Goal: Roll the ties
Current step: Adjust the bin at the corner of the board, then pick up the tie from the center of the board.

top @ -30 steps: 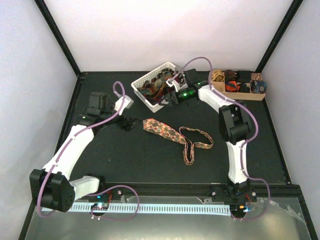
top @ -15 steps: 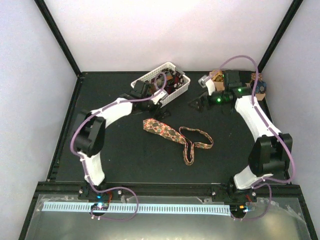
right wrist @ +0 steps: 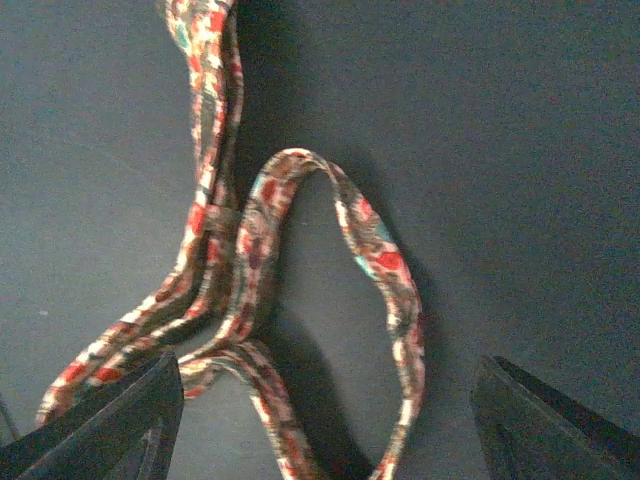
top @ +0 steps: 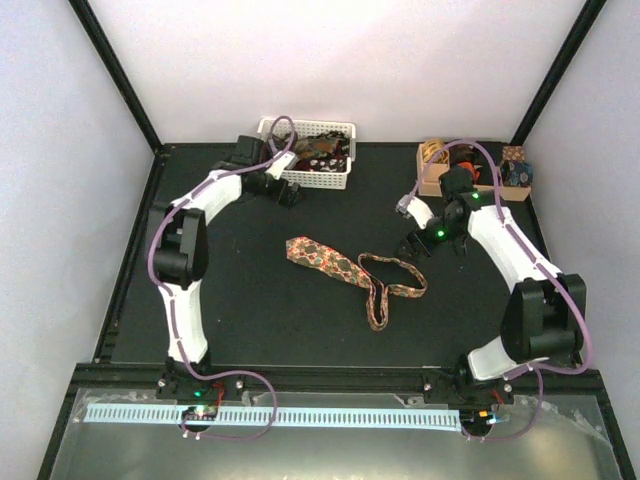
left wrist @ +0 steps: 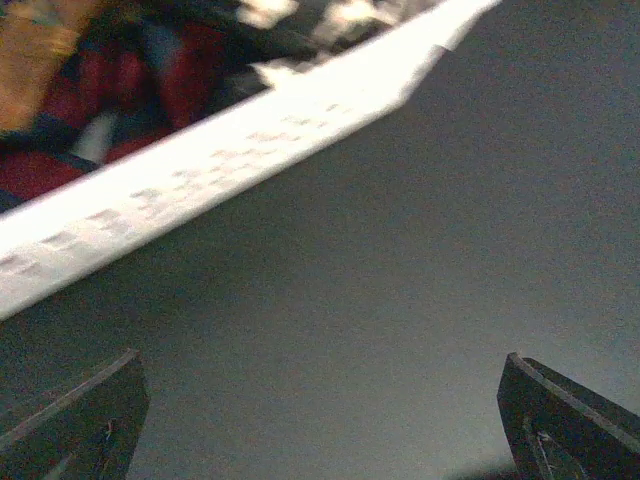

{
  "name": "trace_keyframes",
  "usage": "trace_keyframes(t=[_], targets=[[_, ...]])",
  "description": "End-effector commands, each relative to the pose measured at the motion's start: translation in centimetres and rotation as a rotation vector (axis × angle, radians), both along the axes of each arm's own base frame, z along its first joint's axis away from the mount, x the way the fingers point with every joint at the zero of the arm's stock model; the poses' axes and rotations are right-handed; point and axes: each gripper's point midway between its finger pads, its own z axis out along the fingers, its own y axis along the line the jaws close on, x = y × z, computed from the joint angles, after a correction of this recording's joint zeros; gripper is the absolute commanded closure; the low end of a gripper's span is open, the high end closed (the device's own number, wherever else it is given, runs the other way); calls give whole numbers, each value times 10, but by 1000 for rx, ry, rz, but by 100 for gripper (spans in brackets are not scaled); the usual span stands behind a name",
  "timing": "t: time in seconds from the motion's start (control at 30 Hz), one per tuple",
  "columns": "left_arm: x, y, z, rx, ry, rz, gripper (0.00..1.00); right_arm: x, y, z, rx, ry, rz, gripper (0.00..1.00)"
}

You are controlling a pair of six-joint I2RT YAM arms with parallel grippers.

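My right hand [right wrist: 325, 380] hangs low over the table [top: 250, 310]. Its two fingers are spread wide and there is nothing between them, so it grips nothing.

Just past my fingertips, filling the middle of the wrist view, lies the flowered tie [right wrist: 210, 150]. Its narrow part is bunched into a loop. The strands run up and down the frame, crossing the line between my fingers, so I straddle them rather than lie along them.

From above, the tie's long axis runs from its broad end near the centre of the frame, down and to the right, to that loop under my right hand. A tail doubles back toward the lower centre.

My left hand [left wrist: 320, 410] is also wide open and empty. It sits in the upper left of the overhead view, just beside the white basket [left wrist: 200, 190] that holds more ties [left wrist: 100, 90], well apart from the tie on the table.

So the right hand is much the nearer. I judge it would have to take this narrow end, with the broad end lying away to the left.
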Motion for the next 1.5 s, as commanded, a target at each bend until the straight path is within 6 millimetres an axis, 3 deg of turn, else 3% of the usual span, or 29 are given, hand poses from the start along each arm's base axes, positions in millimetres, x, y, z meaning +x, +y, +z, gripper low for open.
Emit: trace_keyframes(t=[0.0, 0.1, 0.27, 0.47, 0.53, 0.63, 0.67, 0.73, 0.87, 1.13, 1.23, 1.37, 1.47], targets=[[-66, -29, 48, -62, -41, -257, 1, 20, 0, -7, -91, -82, 12, 20], [-101, -27, 45, -69, -7, -328, 1, 28, 16, -29, -171, -118, 48, 24], [-134, -12, 32, -50, 41, -307, 1, 41, 40, -62, -254, -114, 84, 28], [-157, 4, 54, -52, -14, -264, 1, 45, 42, -104, -379, -89, 108, 45], [-158, 8, 63, -57, -38, -239, 1, 46, 42, -109, -383, -78, 95, 60], [-156, 16, 79, -75, -64, -202, 1, 63, 39, -92, -393, -135, 31, 91], [-156, 17, 85, -84, -77, -194, 1, 70, 40, -78, -372, -167, 6, 98], [-155, 19, 94, -93, -100, -182, 1, 84, 42, -39, -297, -247, -55, 99], [-153, 23, 111, -88, -145, -167, 1, 106, 42, 67, -60, -405, -165, 99], [-154, 28, 160, -62, -281, -175, 1, 105, 20, 279, 348, -669, -261, 99], [-155, 30, 180, -52, -340, -169, 1, 93, -3, 349, 462, -774, -294, 99], [-161, 34, 200, -50, -409, -154, 1, 66, -42, 426, 553, -965, -352, 99], [-166, 37, 208, -50, -439, -135, 1, 48, -86, 466, 560, -1130, -448, 99]])
